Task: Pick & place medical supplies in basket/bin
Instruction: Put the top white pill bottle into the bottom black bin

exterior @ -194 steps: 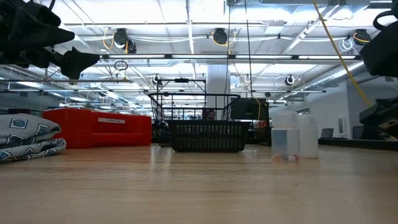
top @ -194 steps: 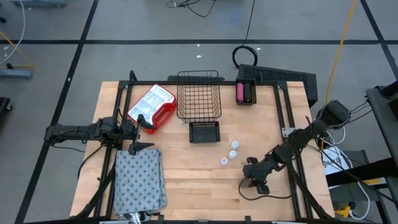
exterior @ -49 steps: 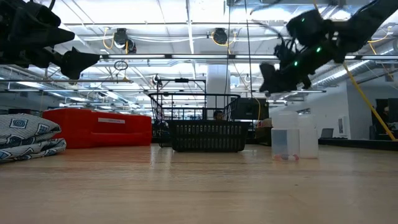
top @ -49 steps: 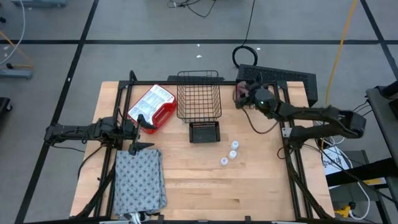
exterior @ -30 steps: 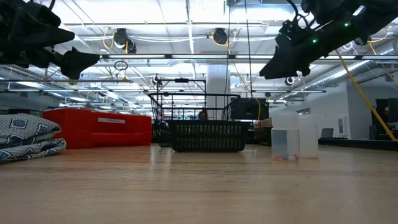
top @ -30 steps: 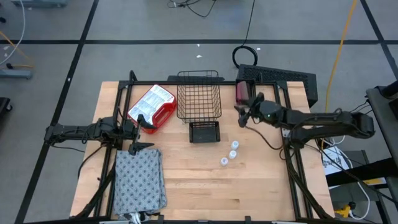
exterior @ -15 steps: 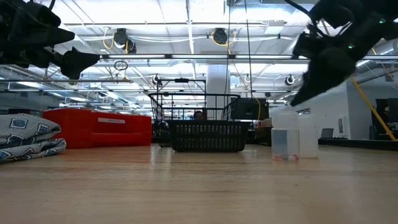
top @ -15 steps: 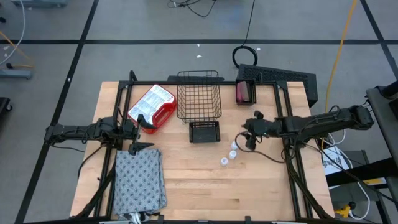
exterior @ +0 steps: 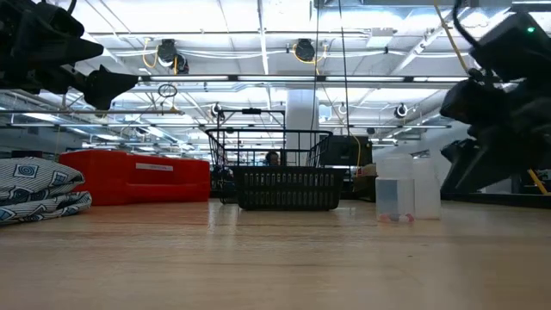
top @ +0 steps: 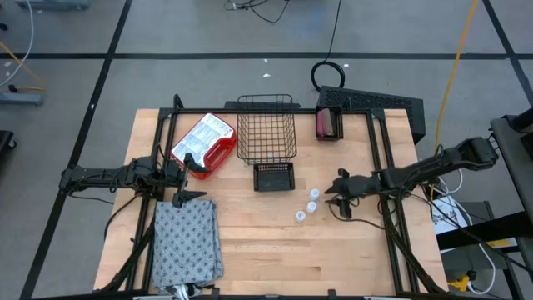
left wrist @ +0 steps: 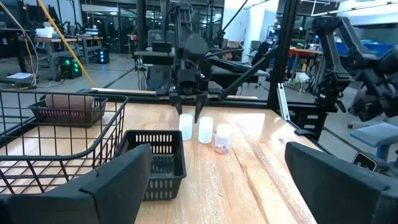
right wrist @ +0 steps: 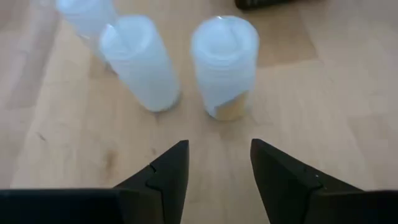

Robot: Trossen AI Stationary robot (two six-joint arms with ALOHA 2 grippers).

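dark right hand (top: 336, 192) fingers parted, empty, low beside vials | three white vials (top: 314, 195) upright on wooden bench (top: 250, 242), near small bin (top: 274, 177) | basket (top: 266, 127) behind bin | left hand (top: 185, 177) wide, by cloth (top: 186, 242)

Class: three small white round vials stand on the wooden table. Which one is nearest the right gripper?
The white round vial at the basket end of the row. The right gripper, open, hovers just beside it; the middle vial and last vial stand farther off.
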